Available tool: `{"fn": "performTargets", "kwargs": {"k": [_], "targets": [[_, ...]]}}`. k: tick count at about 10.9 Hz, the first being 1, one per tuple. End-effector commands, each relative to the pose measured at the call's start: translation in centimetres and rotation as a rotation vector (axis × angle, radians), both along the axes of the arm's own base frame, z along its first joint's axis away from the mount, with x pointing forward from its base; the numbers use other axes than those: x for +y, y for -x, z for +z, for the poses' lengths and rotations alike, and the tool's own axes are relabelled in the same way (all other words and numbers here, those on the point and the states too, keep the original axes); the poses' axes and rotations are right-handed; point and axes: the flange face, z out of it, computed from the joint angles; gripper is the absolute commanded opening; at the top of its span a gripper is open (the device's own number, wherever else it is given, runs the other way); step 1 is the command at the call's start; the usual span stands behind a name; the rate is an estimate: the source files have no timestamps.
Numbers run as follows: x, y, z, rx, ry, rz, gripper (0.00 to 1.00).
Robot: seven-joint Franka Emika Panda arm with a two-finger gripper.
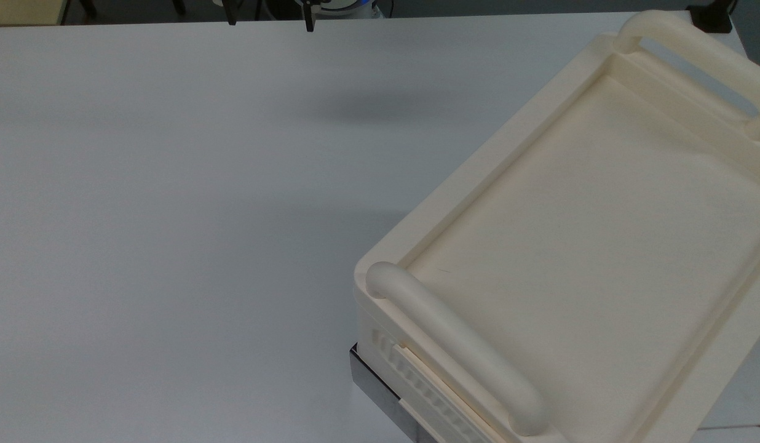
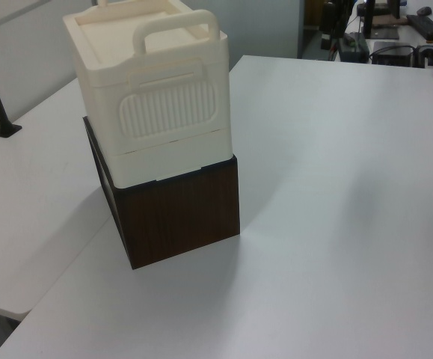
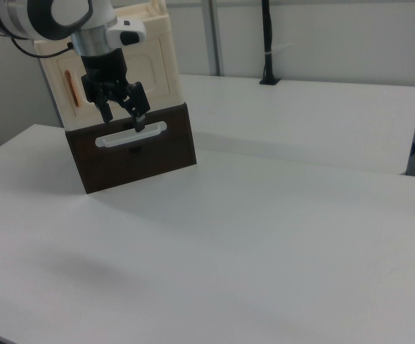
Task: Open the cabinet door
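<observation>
Gripper [image 3: 123,115]: fingers spread, holding nothing, hanging above the table [image 3: 264,236]. The cabinet [image 3: 132,68] sits on a dark wooden box [image 3: 139,154]; the cabinet door [image 3: 121,72] (copper-orange handle [image 3: 68,87] at the right view's left) faces the gripper.

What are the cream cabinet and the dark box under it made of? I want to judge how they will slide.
The cabinet looks like moulded plastic: matte cream, rounded corners, ribbed panel moulded in. The dark box looks like wood or wood-grain laminate: dark brown with fine vertical streaks and a dull finish; which of the two is unclear.
</observation>
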Motion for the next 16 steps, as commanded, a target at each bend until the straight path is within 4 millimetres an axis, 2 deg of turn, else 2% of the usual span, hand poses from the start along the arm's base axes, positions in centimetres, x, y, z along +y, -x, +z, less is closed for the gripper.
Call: {"fn": "performTargets", "kwargs": {"k": [1, 12, 14, 16], "targets": [[0.50, -0.07, 0.14, -0.003, 0.019, 0.019, 1.00], [0.33, -0.13, 0.07, -0.003, 0.020, 0.029, 1.00], [0.43, -0.39, -0.52, 0.007, 0.028, 0.149, 1.00], [0.25, -0.29, -0.22, 0.003, 0.045, 0.322, 1.00]]}}
